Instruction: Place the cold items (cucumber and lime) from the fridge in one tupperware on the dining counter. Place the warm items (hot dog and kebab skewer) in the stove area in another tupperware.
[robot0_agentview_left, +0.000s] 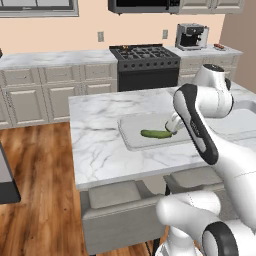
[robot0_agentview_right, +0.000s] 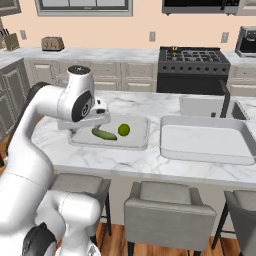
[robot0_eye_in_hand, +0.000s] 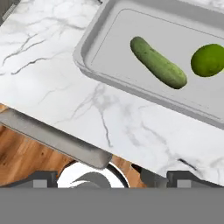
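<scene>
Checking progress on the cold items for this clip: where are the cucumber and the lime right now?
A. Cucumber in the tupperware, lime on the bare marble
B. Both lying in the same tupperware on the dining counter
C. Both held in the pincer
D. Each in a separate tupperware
B: the cucumber and the lime lie side by side, apart, inside one tupperware on the dining counter.

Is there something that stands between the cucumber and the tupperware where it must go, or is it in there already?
Nothing visible stands in the way. The cucumber already lies inside the tupperware on the dining counter, beside the lime and apart from it. The gripper is open and holds nothing.
</scene>
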